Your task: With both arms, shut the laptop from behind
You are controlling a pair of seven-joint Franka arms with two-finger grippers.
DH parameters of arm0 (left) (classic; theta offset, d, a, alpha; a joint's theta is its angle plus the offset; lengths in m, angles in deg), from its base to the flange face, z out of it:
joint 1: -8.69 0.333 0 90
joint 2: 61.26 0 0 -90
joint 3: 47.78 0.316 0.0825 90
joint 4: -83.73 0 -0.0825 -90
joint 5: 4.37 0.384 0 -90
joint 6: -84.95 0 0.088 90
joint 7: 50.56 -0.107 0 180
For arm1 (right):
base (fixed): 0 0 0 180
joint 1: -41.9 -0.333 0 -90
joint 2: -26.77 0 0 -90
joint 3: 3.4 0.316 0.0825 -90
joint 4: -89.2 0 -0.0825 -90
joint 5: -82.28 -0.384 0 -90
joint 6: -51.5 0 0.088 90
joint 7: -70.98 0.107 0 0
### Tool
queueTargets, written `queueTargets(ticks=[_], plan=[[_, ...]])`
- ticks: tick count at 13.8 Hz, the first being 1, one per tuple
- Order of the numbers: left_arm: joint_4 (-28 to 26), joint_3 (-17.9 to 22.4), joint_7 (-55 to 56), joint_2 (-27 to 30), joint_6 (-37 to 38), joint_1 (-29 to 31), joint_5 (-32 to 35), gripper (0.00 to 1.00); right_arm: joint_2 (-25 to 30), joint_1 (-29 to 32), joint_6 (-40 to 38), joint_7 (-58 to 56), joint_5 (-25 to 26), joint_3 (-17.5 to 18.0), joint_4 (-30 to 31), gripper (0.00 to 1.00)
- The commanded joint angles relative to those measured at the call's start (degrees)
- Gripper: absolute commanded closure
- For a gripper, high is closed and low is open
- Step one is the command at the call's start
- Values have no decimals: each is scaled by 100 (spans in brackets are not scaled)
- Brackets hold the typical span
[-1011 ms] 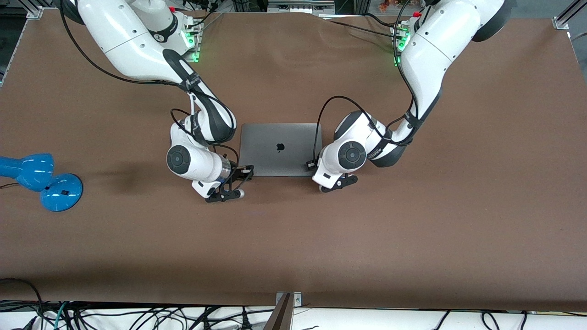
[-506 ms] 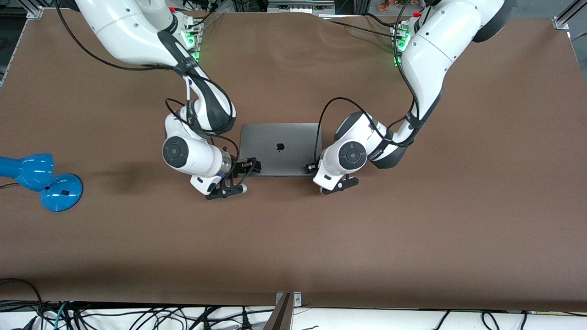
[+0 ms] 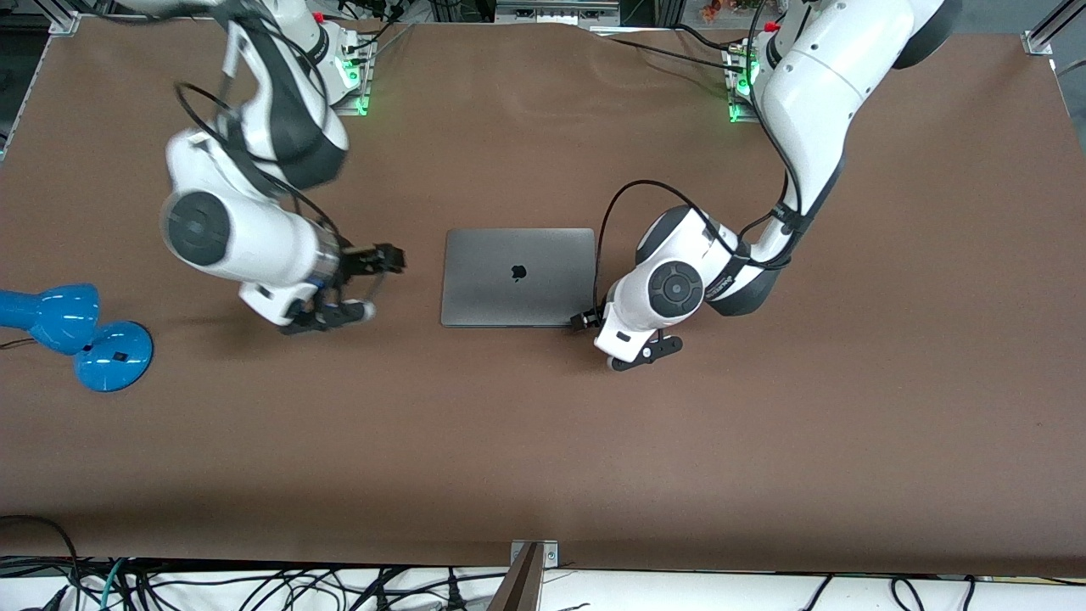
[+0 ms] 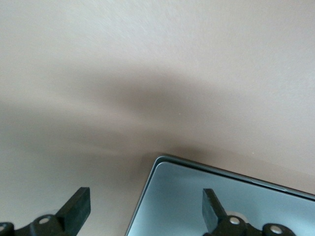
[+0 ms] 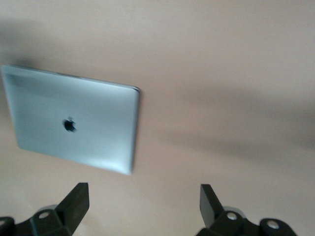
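Laptop [image 3: 518,277] down flat, lid shut, apple logo facing up, sitting about mid-table and a little toward the robots' edge. By the look of it the closing itself is done, and the step in hand is the clean getaway.

Left gripper [image 3: 624,338] hangs just off the laptop's corner on the left arm's side, the one nearest the front camera, fingers spread wide and holding nothing; in the left wrist view the lid's corner sits between the two black fingertips [image 4: 78,206]. Doing this well means lifting before swinging away, so neither finger catches that thin metal edge and skews the machine on the table [image 3: 764,441].

Right gripper [image 3: 352,284] is over bare table toward the right arm's end, well clear of the laptop, jaws apart and empty too; the right wrist view shows the whole lid from some way off. A blue lamp [image 3: 72,335] rests near the table edge at that end, so I'd keep the arm's retreat high and short of it.

Against a second ago: both grippers were right at the laptop's front corners then, the right one tucked against the edge. Since then the right arm has pulled up and away toward its own end, the left has eased only slightly outward, both sets of jaws have opened, and the laptop hasn't budged.
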Motion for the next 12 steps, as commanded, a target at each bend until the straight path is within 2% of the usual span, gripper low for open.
queueTargets(ticks=[1, 7, 9, 12], plan=[[-72, -51, 3, 594, 655, 169, 110, 0, 545, 58, -588, 19, 570, 36, 136, 0], [-63, -51, -313, 1763, 1983, 424, 57, 0, 1363, 506, -1063, -70, 598, 18, 144, 0], [-54, -51, -532, 2062, 2264, 556, 66, 0, 1548, 611, -1301, -69, 616, -148, 153, 0], [-54, -42, -1138, 2502, 2589, 889, 66, 0, 1733, 655, -1363, -96, 581, -596, 197, 0]])
